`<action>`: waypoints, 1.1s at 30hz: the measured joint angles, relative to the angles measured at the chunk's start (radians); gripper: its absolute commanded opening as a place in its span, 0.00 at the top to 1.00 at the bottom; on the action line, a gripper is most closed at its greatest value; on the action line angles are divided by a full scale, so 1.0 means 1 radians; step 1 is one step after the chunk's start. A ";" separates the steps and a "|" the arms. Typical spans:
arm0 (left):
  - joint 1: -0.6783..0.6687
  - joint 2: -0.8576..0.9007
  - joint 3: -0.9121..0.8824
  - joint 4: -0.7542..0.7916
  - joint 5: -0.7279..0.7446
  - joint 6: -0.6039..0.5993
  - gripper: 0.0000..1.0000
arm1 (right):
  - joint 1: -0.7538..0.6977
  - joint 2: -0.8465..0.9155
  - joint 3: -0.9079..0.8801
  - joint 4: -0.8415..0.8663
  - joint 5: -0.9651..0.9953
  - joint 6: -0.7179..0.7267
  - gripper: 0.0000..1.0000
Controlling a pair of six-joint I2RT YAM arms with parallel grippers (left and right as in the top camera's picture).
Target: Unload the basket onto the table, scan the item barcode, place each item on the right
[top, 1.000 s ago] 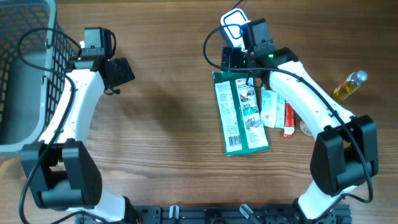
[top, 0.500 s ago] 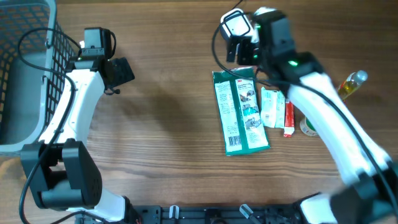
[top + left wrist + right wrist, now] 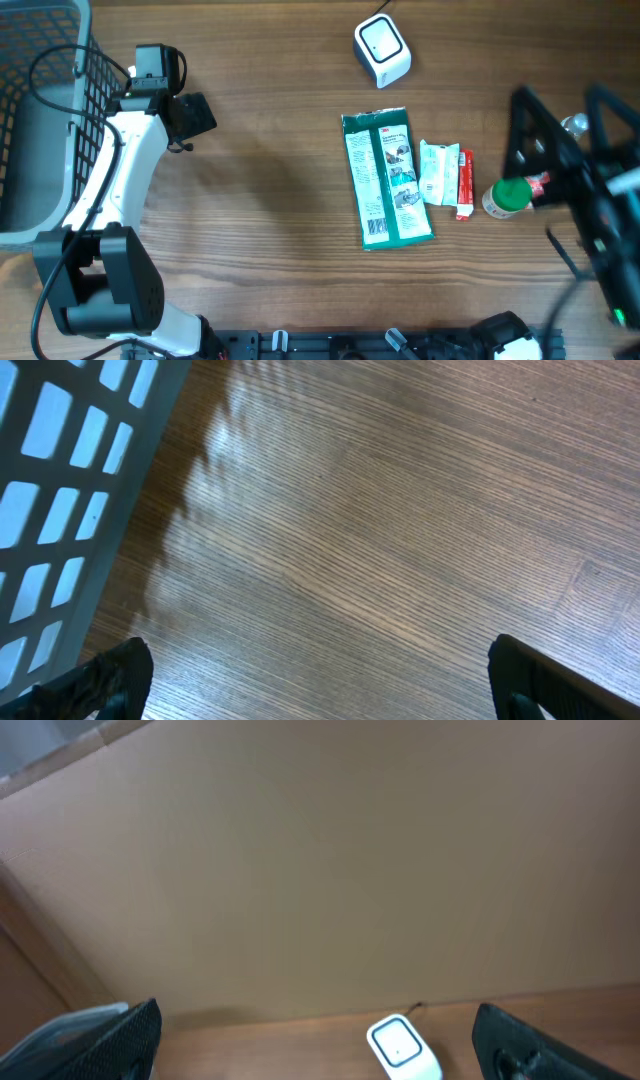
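gaping wide, left jaws and right jaws, both apart from the green package

Right arm blurred overhead — right end effector fingertips cropped; basket cropped.

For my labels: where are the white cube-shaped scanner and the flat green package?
White cube-shaped scanner (image 3: 382, 50), overhead view, top face.
Flat green package (image 3: 388, 180), overhead view, middle of its front.

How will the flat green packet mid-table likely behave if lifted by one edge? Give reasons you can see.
The green packet lies thin and flat on the table, so it probably sags when edge-lifted. Being flat, it should slide rather than roll. Its thinness suggests it is light.
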 measured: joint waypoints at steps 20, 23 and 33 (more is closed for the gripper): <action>0.000 0.000 0.000 0.000 0.000 0.000 0.00 | -0.198 -0.586 -0.756 0.799 -0.071 -0.142 0.00; 0.000 0.000 0.000 -0.001 0.000 0.000 0.00 | -0.221 -0.658 -0.941 1.050 -0.127 -0.188 0.00; 0.000 0.000 0.000 0.000 0.000 0.000 0.00 | -0.261 -0.734 -1.233 1.098 -0.149 -0.206 0.00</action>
